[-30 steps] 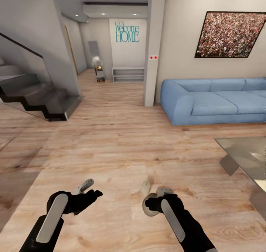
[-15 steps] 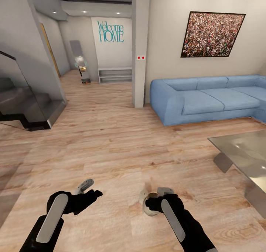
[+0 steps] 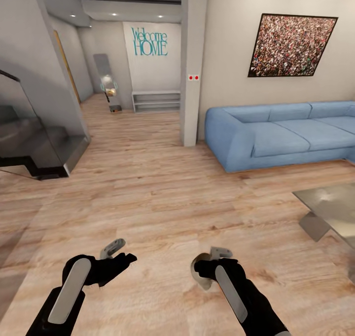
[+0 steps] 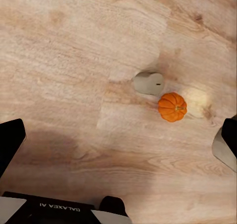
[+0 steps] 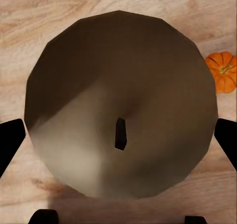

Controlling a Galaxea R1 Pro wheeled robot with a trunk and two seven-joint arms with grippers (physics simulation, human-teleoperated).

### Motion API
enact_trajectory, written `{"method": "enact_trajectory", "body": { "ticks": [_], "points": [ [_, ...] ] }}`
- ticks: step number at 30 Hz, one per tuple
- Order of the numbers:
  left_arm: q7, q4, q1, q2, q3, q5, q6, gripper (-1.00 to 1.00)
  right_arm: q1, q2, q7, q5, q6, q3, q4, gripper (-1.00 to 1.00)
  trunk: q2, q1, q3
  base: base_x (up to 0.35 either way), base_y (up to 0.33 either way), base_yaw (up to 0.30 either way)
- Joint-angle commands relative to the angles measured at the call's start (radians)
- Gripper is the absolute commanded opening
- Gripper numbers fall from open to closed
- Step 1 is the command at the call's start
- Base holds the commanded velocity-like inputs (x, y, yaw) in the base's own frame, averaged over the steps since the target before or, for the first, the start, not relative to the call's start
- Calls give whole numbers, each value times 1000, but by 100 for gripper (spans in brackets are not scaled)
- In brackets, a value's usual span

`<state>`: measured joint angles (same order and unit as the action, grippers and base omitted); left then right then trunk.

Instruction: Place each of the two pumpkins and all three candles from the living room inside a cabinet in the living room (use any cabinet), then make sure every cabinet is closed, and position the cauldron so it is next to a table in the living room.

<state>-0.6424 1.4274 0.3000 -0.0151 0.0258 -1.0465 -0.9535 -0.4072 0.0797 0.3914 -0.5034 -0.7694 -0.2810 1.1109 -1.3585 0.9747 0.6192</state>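
The right gripper [image 3: 206,272] grips a candle [image 5: 121,103] over bare wood floor [image 3: 162,203]. The left gripper [image 3: 112,253] hangs open, empty. A pumpkin [image 4: 172,106] lies beside another candle [image 4: 148,83]. The table [image 3: 331,208] corner and sofa [image 3: 276,133] edge the right; open floor lies ahead.

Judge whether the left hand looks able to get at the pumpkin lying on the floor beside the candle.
Probably yes: the left hand is open and empty, and bare floor lies between it and the pumpkin; the candle sits beside, not across.
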Motion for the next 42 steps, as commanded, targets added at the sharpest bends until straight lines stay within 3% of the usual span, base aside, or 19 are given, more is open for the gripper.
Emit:
{"method": "enact_trajectory", "body": {
  "ticks": [1, 14, 42],
  "points": [
    [-10, 1, 1, 0, 0, -10, -2, 100, -1, 0, 10, -10, -1, -1, 1, -100, -1, 1, 1, 287, 227, 0],
    [-10, 1, 1, 0, 0, -10, -2, 100, -1, 0, 10, -11, -5, 14, 1, -100, -1, 1, 1, 252, 77, -18],
    [-10, 1, 1, 0, -1, -10, -2, 100, -3, 0, 9, -12, -7, 30, -2, -100, -1, 1, -11, 13, -6, -269]
  ]
}}
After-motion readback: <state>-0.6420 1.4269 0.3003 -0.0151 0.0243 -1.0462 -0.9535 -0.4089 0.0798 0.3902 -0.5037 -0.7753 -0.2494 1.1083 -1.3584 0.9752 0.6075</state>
